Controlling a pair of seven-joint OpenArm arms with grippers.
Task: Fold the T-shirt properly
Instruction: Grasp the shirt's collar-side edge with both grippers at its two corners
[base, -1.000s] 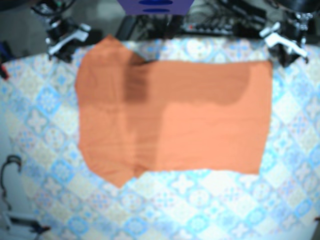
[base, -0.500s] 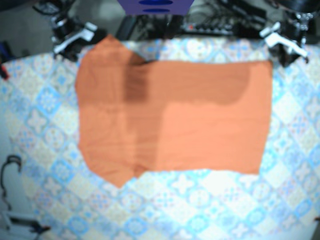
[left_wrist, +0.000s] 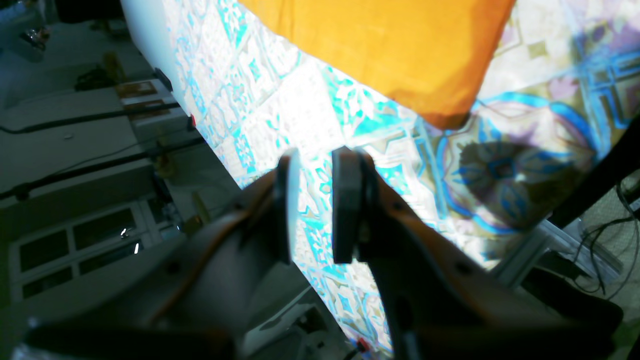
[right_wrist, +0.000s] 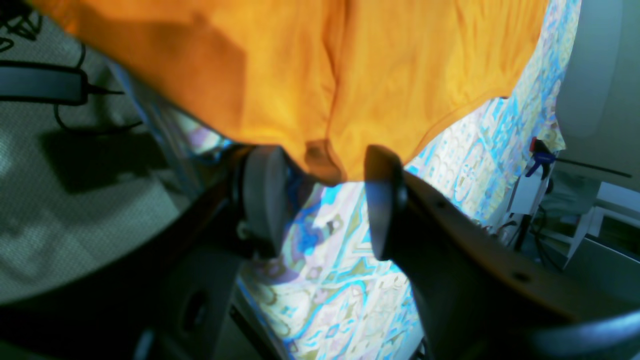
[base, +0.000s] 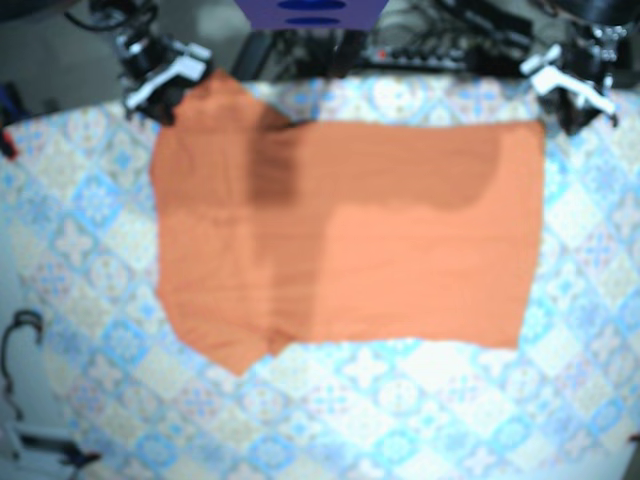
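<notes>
Right end effector (base: 165, 80) shifted up to T-shirt (base: 340, 230) corner, fingers released astride it, left end effector (base: 562, 85) unchanged beside opposite T-shirt corner, narrowly parted, empty, patterned tabletop (base: 420, 400) beneath.

The orange T-shirt (base: 340, 240) lies flat and nearly smooth on the patterned counter (base: 400, 400), spread as a wide rectangle in the base view, with a darker band along its top edge and pointed corners jutting out at its upper-left and lower-left ends.
</notes>
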